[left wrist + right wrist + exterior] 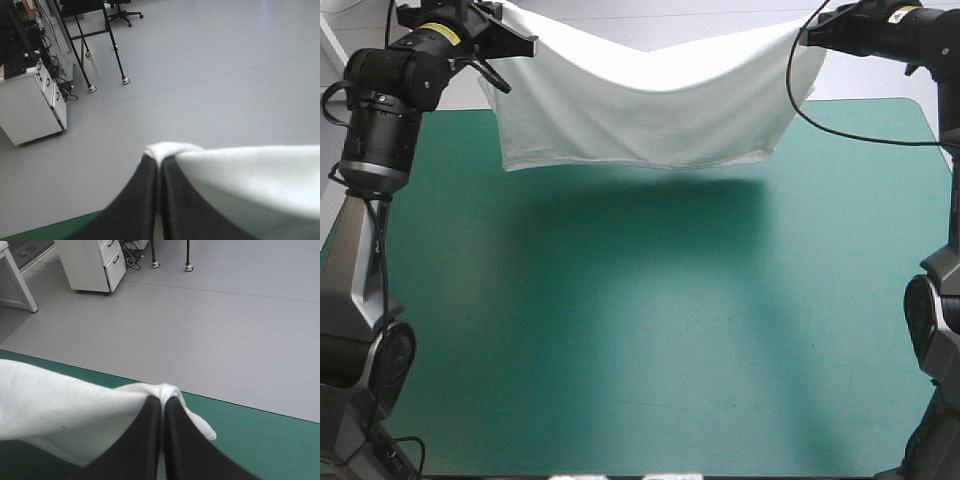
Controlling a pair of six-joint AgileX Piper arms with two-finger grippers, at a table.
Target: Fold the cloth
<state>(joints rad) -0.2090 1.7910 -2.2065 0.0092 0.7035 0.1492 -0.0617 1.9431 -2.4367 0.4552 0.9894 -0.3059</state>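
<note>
**Desk:** Which step do you log?

**Me:** Lift-and-spread, by my reading. I have the T-shirt [650, 110] in the air over the far part of the table [640, 340], strung between both arms. I see no fold in it yet.

**Desk:** Fingers?

**Me:** The left gripper [159, 162] is pinched almost closed on a white bunch of fabric. The right gripper [163, 401] is the same, with a small knot of cloth poking past the tips.

**Desk:** Orientation?

**Me:** The long axis runs left to right, parallel to the far edge. The upper edge sags midway between the grips. The lower edge hangs straight and level, pointing down at the table. It does not touch the table. I cannot tell which end is the collar.

**Desk:** Next move?

**Me:** My judgement is to bring both arms down together and draw toward me, so the shirt lays out flat. That calls for equal tension on both sides, or the sag will turn into wrinkles.
</note>
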